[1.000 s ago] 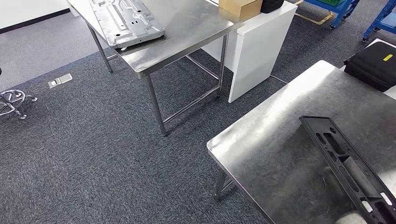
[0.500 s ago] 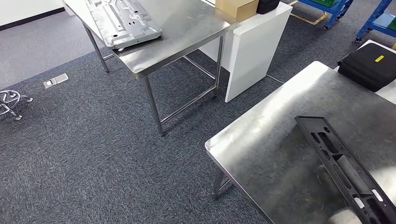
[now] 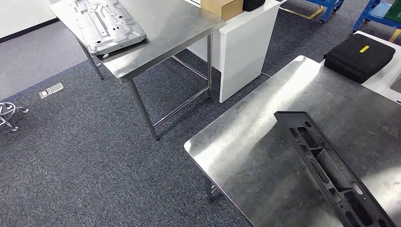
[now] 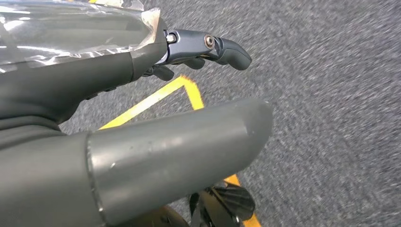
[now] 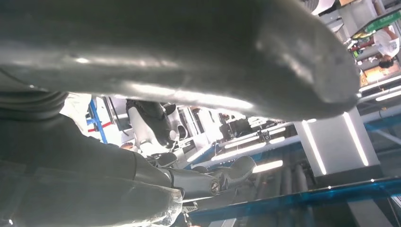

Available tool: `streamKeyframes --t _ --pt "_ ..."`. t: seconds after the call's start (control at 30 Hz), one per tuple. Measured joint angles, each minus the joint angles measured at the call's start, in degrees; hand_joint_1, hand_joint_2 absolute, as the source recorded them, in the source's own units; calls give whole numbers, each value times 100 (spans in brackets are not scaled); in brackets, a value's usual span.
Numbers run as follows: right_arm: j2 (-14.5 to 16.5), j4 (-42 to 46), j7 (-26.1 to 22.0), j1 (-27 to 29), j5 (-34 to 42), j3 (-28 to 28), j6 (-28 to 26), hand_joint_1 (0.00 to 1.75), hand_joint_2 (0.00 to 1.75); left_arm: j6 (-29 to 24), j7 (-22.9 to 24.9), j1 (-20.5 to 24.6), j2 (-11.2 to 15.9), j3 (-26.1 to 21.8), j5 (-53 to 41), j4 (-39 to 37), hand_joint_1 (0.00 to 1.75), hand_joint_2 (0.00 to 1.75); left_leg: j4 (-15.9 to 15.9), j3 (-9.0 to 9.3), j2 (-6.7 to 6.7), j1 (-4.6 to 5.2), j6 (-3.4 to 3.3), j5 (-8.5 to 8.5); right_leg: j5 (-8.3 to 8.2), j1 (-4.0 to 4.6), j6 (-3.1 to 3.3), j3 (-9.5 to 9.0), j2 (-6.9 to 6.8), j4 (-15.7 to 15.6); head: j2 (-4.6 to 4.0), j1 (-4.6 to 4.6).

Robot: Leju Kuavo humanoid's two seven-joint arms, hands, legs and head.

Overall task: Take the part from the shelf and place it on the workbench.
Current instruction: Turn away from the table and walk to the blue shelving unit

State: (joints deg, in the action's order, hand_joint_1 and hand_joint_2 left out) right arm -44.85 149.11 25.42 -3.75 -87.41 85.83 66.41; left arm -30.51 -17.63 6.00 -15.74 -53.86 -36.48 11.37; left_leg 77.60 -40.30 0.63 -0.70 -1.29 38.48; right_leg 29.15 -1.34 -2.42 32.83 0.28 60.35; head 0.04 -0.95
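A long black plastic part (image 3: 326, 165) with several cut-outs lies flat on the steel workbench (image 3: 246, 156), running from the bench's middle toward its near right corner. Nothing touches it in the head view. My left hand (image 4: 118, 94) hangs over grey carpet with yellow floor tape; its thumb (image 4: 179, 151) and dark fingers (image 4: 208, 47) are apart with nothing between them. My right hand (image 5: 94, 161) has its thumb (image 5: 189, 52) spread from its fingers (image 5: 222, 177) and holds nothing; ceiling lights show beyond it.
A second steel table (image 3: 175, 33) at the back left carries a silver metal plate (image 3: 106, 21). Beside it stands a white cabinet (image 3: 241, 52) with a cardboard box (image 3: 221, 7). A black case (image 3: 359, 54) lies at the far right, a chair base (image 3: 9, 116) at the left.
The whole picture has shifted left and up, so the camera has moved. A pale shape at the part's near end has left the bottom edge. The part lies as before.
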Motion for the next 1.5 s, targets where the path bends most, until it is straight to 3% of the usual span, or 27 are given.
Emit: streamKeyframes --t 0.1,0.13,0.23,0.27,0.33,0.37,0.4,0.47,0.5,0.53,0.6,0.63,0.67,0.7,0.77,0.8,0.87,0.93,1.0,1.03,1.07,1.13,1.2,1.27,1.37,1.43,1.5 --pt "-3 0 -1 -2 0 0 5 0 0 0 -1 -1 0 -1 1 0 0 0 14 -12 -2 10 -13 -9 0 10 1 1 0 0 0 -1" --pt "-12 0 -1 -6 0 0 14 0 0 0 -3 -1 0 -2 3 -1 0 0 -55 13 -7 39 -63 -77 -2 35 10 5 1 -1 0 -1" --pt "-22 -3 37 -32 0 -1 11 0 0 1 -44 3 21 -10 2 10 0 0 -1402 652 -24 401 -653 -712 -65 119 71 1 20 -69 0 35" --pt "-35 -2 52 -42 0 -2 -3 0 0 3 -57 4 18 -13 0 13 0 0 -1875 884 -19 478 -812 -913 -96 152 76 -12 27 -114 0 44" --pt "-63 0 60 -55 -1 -2 -16 0 0 9 -63 3 -11 -14 -4 10 0 0 -2202 1038 5 429 -791 -1108 -57 167 53 15 25 -61 0 39" --pt "-79 3 61 -57 -2 -2 -18 0 0 13 -63 4 -22 -14 -8 9 0 0 -2343 1095 17 367 -762 -1199 50 181 33 112 28 135 0 44" --pt "-76 3 61 -58 -2 -2 -18 0 0 16 -64 5 -27 -13 -10 8 0 0 -2420 1112 27 321 -714 -1257 203 136 -3 269 28 456 0 50" --pt "-78 3 61 -59 -2 -2 -18 0 0 18 -63 2 -32 -13 -11 5 0 0 -2465 1082 39 224 -616 -1311 448 27 -130 568 28 1070 0 58" --pt "-78 2 61 -58 -2 -2 -18 0 0 17 -63 -1 -33 -14 -10 3 0 0 -2459 1060 42 179 -553 -1318 466 -49 -219 614 20 1177 0 57" --pt "-76 2 61 -58 -2 -2 -18 0 0 18 -62 -3 -33 -15 -10 2 0 0 -2441 1040 42 131 -484 -1317 400 -122 -328 546 9 1067 0 58" --pt "-62 2 61 -58 -2 -2 -19 0 0 21 -62 -3 -31 -14 -10 1 0 0 -2306 973 38 28 -318 -1270 137 -284 -600 141 -36 354 0 68" --pt "-32 2 66 -57 -2 -2 -32 0 0 23 -61 -2 -22 -14 -12 6 0 0 -2193 918 33 -9 -223 -1214 37 -324 -702 -41 -59 23 0 98" --pt "-5 3 82 -50 -3 -1 -58 0 0 24 -61 -2 -17 -13 -16 9 0 0 -2075 874 34 -20 -136 -1145 -16 -341 -703 -159 -63 -193 0 117" --pt "23 1 96 -37 -3 -1 -89 0 0 24 -62 0 -13 -13 -26 13 0 0 -1981 850 34 -14 -67 -1083 -11 -344 -631 -198 -59 -266 0 127" --pt "66 0 129 -7 -3 -2 -174 0 0 28 -63 2 -14 -13 -54 14 0 0 -1918 865 45 -7 9 -1021 39 -349 -392 -167 -27 -169 0 81" --pt "82 -2 132 13 -2 -2 -214 0 0 35 -64 3 -15 -13 -67 14 0 0 -1891 871 41 -16 29 -989 44 -363 -316 -166 -26 -149 0 46" --pt "100 1 130 54 -2 -2 -297 0 0 58 -86 3 -15 -13 -80 13 0 0 -1606 765 23 -37 54 -749 26 -354 -213 -161 -25 -127 0 3" --pt "98 3 101 119 -2 -2 -368 0 0 92 -166 2 -15 -13 -79 13 0 0 -896 445 7 -43 46 -315 -5 -286 -138 -140 -22 -127 0 -13" --pt "109 7 62 185 -2 -2 -420 0 0 104 -241 1 -15 -13 -71 12 0 0 -281 153 -2 -27 -5 -85 -31 -204 -96 -105 -16 -124 0 -23" --pt "118 8 48 211 -2 -2 -442 0 0 98 -256 0 -16 -13 -72 10 0 0 -251 140 -9 -5 -63 -139 -40 -159 -82 -93 -14 -124 0 -23" --pt "127 8 39 235 -2 -2 -470 0 0 91 -261 0 -16 -13 -79 9 0 0 -436 233 -18 31 -144 -291 -43 -116 -76 -90 -12 -126 0 -23" --pt "154 9 26 281 -2 -2 -550 0 0 84 -268 1 -15 -13 -106 9 0 0 -1206 620 -49 153 -378 -668 -50 -63 -66 -95 -10 -132 0 -16" --pt "206 9 -1 322 -3 -1 -638 0 0 79 -278 4 -16 -13 -128 8 0 0 -1733 880 -56 260 -541 -845 -60 -35 -60 -98 -7 -146 0 -4" --pt "258 8 -61 345 -4 0 -698 0 0 69 -283 7 -25 -12 -136 5 0 0 -1851 928 -41 311 -579 -878 -83 -27 -89 -101 -9 -184 0 -3" --pt "284 8 -73 326 -4 0 -783 0 0 59 -277 17 -45 -11 -144 3 0 0 -2180 1074 -18 283 -576 -1059 -3 -3 -111 -21 -17 -30 0 -3" --pt "472 9 19 297 -4 0 -1161 0 0 64 -275 20 -50 -11 -155 2 0 0 -2308 1119 8 258 -569 -1140 278 -4 -74 247 -22 519 0 14" --pt "826 9 94 281 -4 0 -1660 0 0 75 -274 20 -52 -11 -160 0 0 0 -2310 1096 22 244 -558 -1153 509 -32 -104 532 -24 1113 0 27"
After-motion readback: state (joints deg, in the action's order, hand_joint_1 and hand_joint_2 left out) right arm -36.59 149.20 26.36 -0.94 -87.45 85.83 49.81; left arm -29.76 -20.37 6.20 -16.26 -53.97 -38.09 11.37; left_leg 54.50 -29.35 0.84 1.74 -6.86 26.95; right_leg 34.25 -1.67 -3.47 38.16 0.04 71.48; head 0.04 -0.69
